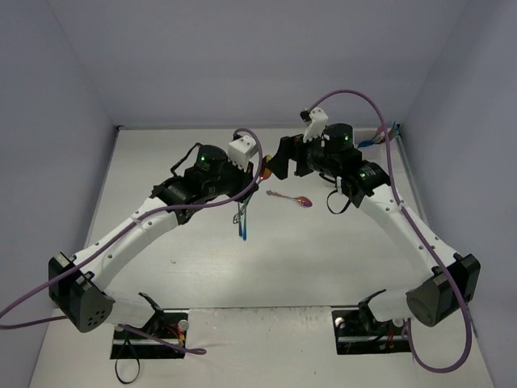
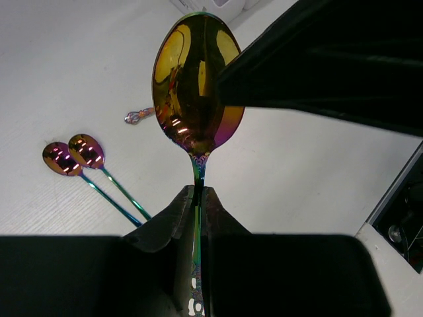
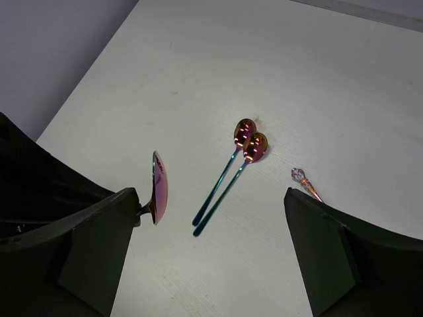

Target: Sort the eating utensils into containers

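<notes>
My left gripper (image 2: 197, 191) is shut on the thin handle of a gold-purple spoon (image 2: 198, 82) and holds it above the table, bowl pointing away. In the top view this gripper (image 1: 257, 175) is mid-table. My right gripper (image 3: 211, 198) is open, and the held spoon's bowl (image 3: 158, 187) sits edge-on beside its left finger (image 3: 99, 251). That finger (image 2: 317, 66) overlaps the bowl's right edge in the left wrist view. Two iridescent spoons (image 3: 250, 140) lie side by side on the table (image 1: 241, 218). Another spoon (image 1: 292, 198) lies apart. A white boxy container (image 1: 244, 149) shows behind the right wrist.
More utensils (image 1: 378, 139) lie at the back right by the wall. A decorated handle end (image 3: 301, 177) pokes out beside the right finger, and it also shows in the left wrist view (image 2: 139, 117). Grey walls enclose the table on three sides.
</notes>
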